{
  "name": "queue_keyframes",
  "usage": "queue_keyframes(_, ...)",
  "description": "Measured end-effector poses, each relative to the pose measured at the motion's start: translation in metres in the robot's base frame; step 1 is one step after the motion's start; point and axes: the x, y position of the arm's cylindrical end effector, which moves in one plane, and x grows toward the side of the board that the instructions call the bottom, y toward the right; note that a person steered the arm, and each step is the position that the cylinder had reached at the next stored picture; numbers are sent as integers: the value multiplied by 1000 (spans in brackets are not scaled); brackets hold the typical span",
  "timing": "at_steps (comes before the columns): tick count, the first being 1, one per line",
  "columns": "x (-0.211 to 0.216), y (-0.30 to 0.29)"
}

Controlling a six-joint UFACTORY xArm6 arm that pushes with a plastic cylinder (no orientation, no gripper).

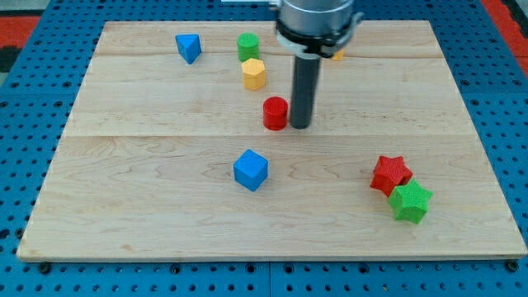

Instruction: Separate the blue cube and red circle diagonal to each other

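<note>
While my tip [300, 126] rests on the board, the glossy blue plastic cube [251, 170] sits below-left of it, well apart, one corner facing the view's bottom. Red plastic circle block [275, 113], a short cylinder, is just left of my tip, touching or nearly so; can't tell which. No jaws here, just a plain dark rod. Surface is a pale wooden board [148, 206] of planks on a blue perforated table [25, 124]. Far upper-left: blue triangular block [189, 47]. Up-left: green cylinder [247, 46], yellow hexagonal block [254, 73]. Down-right, well apart: red star [390, 174] touching green star [411, 202]. Nothing lies between cube and circle.
</note>
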Motion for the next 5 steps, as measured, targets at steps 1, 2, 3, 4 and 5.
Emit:
queue_keyframes(1,-1,13)
queue_keyframes(2,27,40)
queue_keyframes(3,107,18)
queue_keyframes(4,145,-28)
queue_keyframes(5,87,-40)
